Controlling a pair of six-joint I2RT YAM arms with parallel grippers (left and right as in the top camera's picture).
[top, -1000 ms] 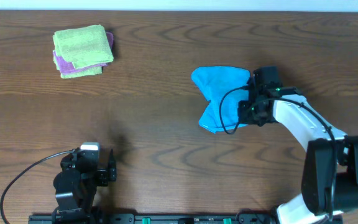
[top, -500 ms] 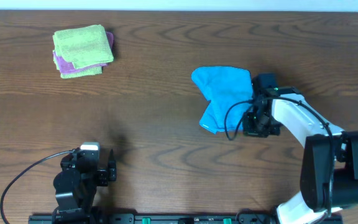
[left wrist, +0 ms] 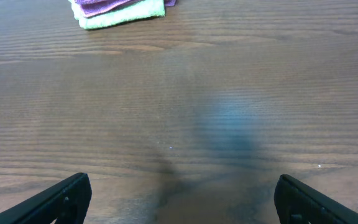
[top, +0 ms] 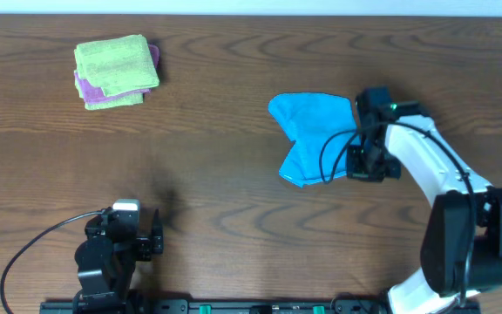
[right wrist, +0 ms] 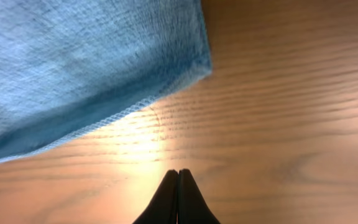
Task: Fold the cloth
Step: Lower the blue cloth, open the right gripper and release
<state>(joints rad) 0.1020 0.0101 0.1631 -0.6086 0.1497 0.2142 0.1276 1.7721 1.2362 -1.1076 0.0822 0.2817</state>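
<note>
on the table [top: 234,201] the cloth [top: 314,135] lies right of the middle, a little toward the far side, bunched with its far part wider than its near part. the right gripper [top: 362,162] sits just beside the cloth's right edge, near its nearer end; from the right wrist view the cloth's hem lies ahead and to the left of the fingertips, not touching them. a folded stack [top: 116,71] sits far off at the far left, one cloth on top of another, the lower one sticking out on the left and near sides. the left gripper [top: 152,235] is at the near left, well apart from both, with the stack ahead and to its left.
</note>
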